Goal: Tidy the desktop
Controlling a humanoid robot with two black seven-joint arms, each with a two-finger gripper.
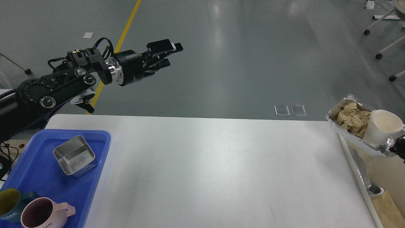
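The desktop (205, 164) is a large white tabletop. My right gripper (399, 148) shows only as a small dark part at the right edge. It is shut on the rim of a foil tray (346, 129), which it holds in the air past the desktop's right edge. The tray holds crumpled brown paper (351, 117) and a white paper cup (381, 126). My left gripper (163, 55) is open and empty, high above the floor beyond the desktop's far left edge.
A blue tray (38, 180) at the front left holds a square steel container (74, 160), a pink mug (41, 213) and a dark mug with a yellow inside (8, 202). A beige bin (387, 177) with foil (373, 189) in it stands right of the desktop.
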